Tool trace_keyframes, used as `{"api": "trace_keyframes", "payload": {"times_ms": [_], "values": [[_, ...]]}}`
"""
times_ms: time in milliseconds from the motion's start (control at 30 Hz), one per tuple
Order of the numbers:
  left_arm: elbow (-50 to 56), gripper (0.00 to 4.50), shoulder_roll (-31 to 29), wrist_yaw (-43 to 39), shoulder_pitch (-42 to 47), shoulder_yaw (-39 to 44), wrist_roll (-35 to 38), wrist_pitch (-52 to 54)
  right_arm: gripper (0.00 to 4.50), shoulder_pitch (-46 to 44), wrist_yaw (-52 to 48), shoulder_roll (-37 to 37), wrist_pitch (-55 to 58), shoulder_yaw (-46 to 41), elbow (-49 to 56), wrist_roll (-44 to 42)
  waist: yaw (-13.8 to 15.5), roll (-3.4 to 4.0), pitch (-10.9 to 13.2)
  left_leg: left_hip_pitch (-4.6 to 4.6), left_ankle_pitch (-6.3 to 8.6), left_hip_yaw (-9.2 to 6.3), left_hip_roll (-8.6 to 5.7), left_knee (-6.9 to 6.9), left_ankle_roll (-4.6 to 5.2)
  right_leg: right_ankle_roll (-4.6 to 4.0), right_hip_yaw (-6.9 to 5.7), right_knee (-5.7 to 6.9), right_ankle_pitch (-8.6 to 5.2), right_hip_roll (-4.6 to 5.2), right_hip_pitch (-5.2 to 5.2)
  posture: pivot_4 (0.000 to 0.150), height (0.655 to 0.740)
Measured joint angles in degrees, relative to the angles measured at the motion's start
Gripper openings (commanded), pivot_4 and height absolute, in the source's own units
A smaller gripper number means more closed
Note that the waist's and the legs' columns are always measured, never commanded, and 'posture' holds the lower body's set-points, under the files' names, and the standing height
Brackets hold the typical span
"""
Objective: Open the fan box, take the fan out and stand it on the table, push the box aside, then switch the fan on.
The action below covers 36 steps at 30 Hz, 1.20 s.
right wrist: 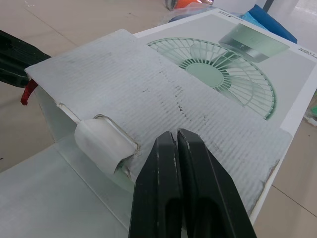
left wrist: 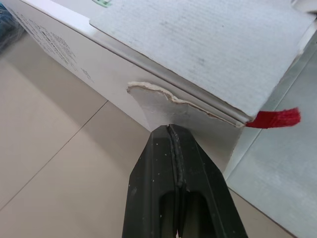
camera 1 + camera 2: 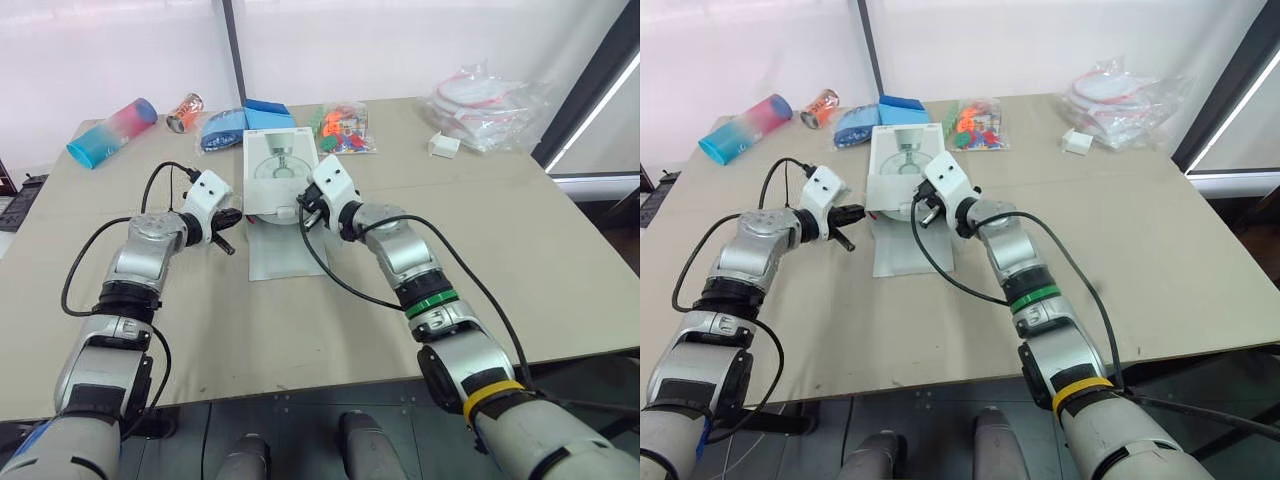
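Fan box (image 3: 280, 165), white with a pale green fan printed on top, lies flat at 12 o'clock mid-table. Its near end is open, with one flap (image 3: 272, 255) spread on the table toward 6 o'clock, a grey corrugated flap (image 1: 163, 89) level above it, and a red tab (image 2: 277, 118) at the 7 o'clock corner. I read the left gripper (image 2: 172, 134) as pinched fully together and empty, just beside that torn corner; the right gripper (image 1: 171, 136) is likewise pressed closed, holding nothing, over the grey flap's near edge.

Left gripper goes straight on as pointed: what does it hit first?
The fan box: the left gripper, jaws shut, points at its side wall just under the torn flap edge. Looks close, though depth is unclear.
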<state>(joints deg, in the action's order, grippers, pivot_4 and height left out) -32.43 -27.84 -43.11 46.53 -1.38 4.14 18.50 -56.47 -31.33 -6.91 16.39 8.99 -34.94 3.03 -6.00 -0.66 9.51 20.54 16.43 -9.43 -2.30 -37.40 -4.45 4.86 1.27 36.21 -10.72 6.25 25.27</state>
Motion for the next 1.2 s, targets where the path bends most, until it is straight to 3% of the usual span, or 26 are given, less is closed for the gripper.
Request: {"api": "trace_keyframes", "payload": {"times_ms": [267, 333, 567, 600, 700, 767, 867, 967, 1000, 1033, 1100, 1200], "values": [[21.35, 0.00, -7.84, 0.59, -14.96, 7.72, 4.46, 10.29, 0.12, 0.31, -0.94, -0.80, 0.37, 0.15, 0.99, -0.02, -0.29, 0.00, 0.00, -0.01, 0.01, -0.02, 0.01, 0.08, 0.00, -0.03, 0.02, 0.00, 0.01, -0.01, 0.08, 0.150, 0.7400], [30.17, 0.00, -10.24, -0.08, -23.16, 12.61, 7.83, 13.62, 0.12, 0.33, -1.05, -1.54, 0.06, 0.09, 0.91, -0.01, -0.23, 0.00, 0.00, -0.02, 0.01, -0.03, 0.02, 0.12, -0.01, -0.05, 0.02, -0.01, 0.02, -0.01, 0.08, 0.150, 0.7400], [38.87, 0.00, -10.45, -0.54, -33.73, 18.49, 12.84, 16.92, 0.12, 0.23, -1.13, -2.20, -0.70, -0.03, 0.30, 0.01, 0.18, -0.03, -0.02, -0.02, 0.03, -0.02, 0.02, 0.10, -0.01, -0.06, 0.02, -0.04, 0.03, 0.00, 0.03, 0.150, 0.7400], [44.12, 0.00, -8.64, -2.88, -46.60, 24.05, 17.87, 18.56, 0.12, -0.30, -1.25, -2.03, -1.51, 0.03, -0.82, -0.02, 0.01, 0.00, -0.04, -0.15, 0.11, 0.04, 0.06, 0.21, 0.05, -0.15, 0.05, -0.09, 0.03, -0.03, 0.05, 0.150, 0.7400], [47.02, 0.00, -6.49, -4.72, -53.26, 24.95, 21.53, 21.49, 0.12, -0.40, -1.22, -2.30, -1.97, -0.15, -1.38, 0.00, 0.12, -0.01, -0.04, -0.15, 0.24, 0.03, 0.08, 0.22, 0.29, -0.17, 0.03, -0.06, 0.02, -0.04, 0.04, 0.150, 0.7400], [54.25, 0.00, -2.99, -5.56, -59.91, 27.11, 30.08, 25.83, 0.12, -0.53, -1.18, -1.64, -2.74, 0.04, -2.36, 0.04, 0.30, -0.09, -0.11, -0.20, 0.31, 0.06, 0.07, 0.12, 0.40, -0.16, 0.05, -0.09, 0.06, -0.03, -0.10, 0.150, 0.7400], [58.92, 0.82, 3.19, -3.42, -61.94, 26.97, 40.17, 30.78, 0.00, -0.55, -1.13, -1.69, -3.33, -0.01, -2.88, 0.03, 0.64, -0.10, -0.11, -0.24, 0.36, 0.04, 0.08, 0.08, 0.47, -0.17, 0.02, -0.10, 0.05, -0.03, -0.14, 0.150, 0.7400], [61.17, 1.77, 5.61, 0.32, -61.13, 27.20, 47.20, 33.50, 0.00, -0.55, -1.04, -1.61, -4.04, -0.03, -3.49, 0.03, 0.92, -0.09, -0.16, -0.29, 0.35, 0.08, 0.11, 0.05, 0.46, -0.20, 0.03, -0.08, 0.08, -0.06, -0.16, 0.150, 0.7400], [61.27, 2.28, 6.13, 1.03, -60.70, 27.29, 48.19, 33.86, 0.00, -0.55, -1.00, -1.61, -4.12, -0.05, -3.60, 0.03, 0.96, -0.09, -0.16, -0.30, 0.35, 0.09, 0.11, 0.05, 0.46, -0.20, 0.03, -0.08, 0.08, -0.06, -0.17, 0.150, 0.7400], [61.23, 2.38, 7.15, 2.44, -59.87, 27.44, 49.66, 34.27, 0.00, -0.56, -0.94, -1.62, -4.26, -0.12, -3.73, 0.03, 1.03, -0.08, -0.17, -0.30, 0.35, 0.09, 0.11, 0.04, 0.47, -0.20, 0.03, -0.10, 0.08, -0.06, -0.19, 0.150, 0.7400], [61.14, 3.24, 8.93, 5.25, -58.05, 27.54, 52.38, 34.79, 0.00, -0.78, -0.90, -1.61, -4.63, -0.13, -4.30, 0.03, 1.08, -0.13, -0.20, -0.31, 0.36, 0.09, 0.11, 0.03, 0.46, -0.21, 0.03, -0.10, 0.08, -0.06, -0.19, 0.150, 0.7400], [60.64, 3.99, 10.61, 9.05, -56.16, 27.10, 56.65, 35.70, 0.00, -1.77, -0.60, -1.98, -5.63, -0.20, -6.10, 0.10, 1.06, -0.14, -0.21, -0.32, 0.36, 0.14, 0.11, 0.04, 0.46, -0.21, 0.05, -0.13, 0.08, -0.06, -0.18, 0.150, 0.7400]]}}
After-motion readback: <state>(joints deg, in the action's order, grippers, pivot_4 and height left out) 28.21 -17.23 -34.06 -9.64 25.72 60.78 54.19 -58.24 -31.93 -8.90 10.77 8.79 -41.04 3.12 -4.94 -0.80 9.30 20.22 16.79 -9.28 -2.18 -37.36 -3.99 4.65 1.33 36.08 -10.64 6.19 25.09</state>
